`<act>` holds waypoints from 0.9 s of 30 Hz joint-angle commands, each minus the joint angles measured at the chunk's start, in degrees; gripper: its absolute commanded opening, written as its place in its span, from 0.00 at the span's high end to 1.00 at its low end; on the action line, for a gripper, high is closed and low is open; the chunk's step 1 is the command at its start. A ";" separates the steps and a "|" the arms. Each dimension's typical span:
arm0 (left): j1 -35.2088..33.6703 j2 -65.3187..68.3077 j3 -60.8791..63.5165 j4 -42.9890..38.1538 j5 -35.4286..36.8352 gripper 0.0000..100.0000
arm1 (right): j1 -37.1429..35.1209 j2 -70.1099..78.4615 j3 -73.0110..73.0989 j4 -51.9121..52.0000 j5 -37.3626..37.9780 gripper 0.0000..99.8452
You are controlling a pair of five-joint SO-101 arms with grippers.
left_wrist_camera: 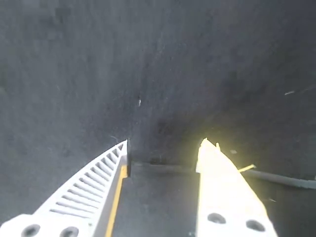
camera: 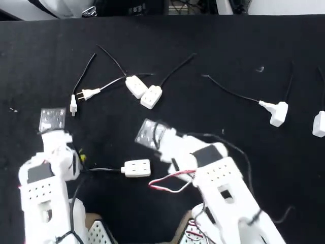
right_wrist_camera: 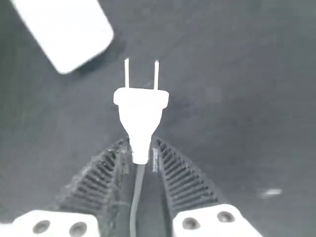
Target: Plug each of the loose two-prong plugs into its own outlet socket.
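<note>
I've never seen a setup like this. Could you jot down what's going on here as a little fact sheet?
Surface: black table
Right tool: shut on a white two-prong plug, prongs pointing toward a white socket block
Left tool: open, holding nothing, above the table
Loose plugs: two, lying close together, not plugged in
Near socket: lying on the table between the two arms
</note>
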 commanded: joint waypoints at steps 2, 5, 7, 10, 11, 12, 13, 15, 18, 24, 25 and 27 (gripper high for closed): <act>8.92 -0.18 -17.98 6.77 5.45 0.77 | -0.79 -9.71 -4.44 -3.96 -5.71 0.99; 15.25 -0.18 -26.15 6.68 9.58 0.77 | -1.93 -13.76 -1.10 -12.04 -8.18 0.99; 19.12 -0.26 -31.69 6.77 14.07 0.77 | -3.96 -14.99 1.01 -16.62 -8.53 0.99; 24.22 -0.26 -36.70 6.77 20.04 0.77 | -5.54 -15.16 2.33 -22.24 -11.87 0.99; 25.89 -0.26 -37.14 6.33 21.01 0.77 | -5.54 -15.16 2.59 -23.82 -13.63 0.99; 27.38 -0.53 -36.79 5.01 21.54 0.77 | -5.54 -15.16 2.86 -24.88 -15.21 0.99; 28.88 -0.70 -36.35 3.52 21.71 0.77 | -5.54 -15.25 3.38 -26.02 -17.05 0.99; 32.13 -0.79 -34.77 0.09 21.89 0.77 | -5.54 -15.34 4.70 -28.40 -22.33 0.99; 37.14 -0.79 -31.78 -4.31 21.89 0.77 | -5.36 -15.52 6.46 -31.47 -29.27 0.99; 43.65 -0.88 -26.42 -11.43 26.46 0.77 | -5.27 -15.60 9.36 -35.96 -31.47 0.99; 44.35 -0.88 -26.15 -11.96 26.29 0.77 | -5.27 -15.60 9.27 -36.04 -31.47 0.99; 44.79 -0.88 -25.98 -12.92 26.29 0.77 | -5.27 -15.60 9.10 -35.96 -31.47 0.99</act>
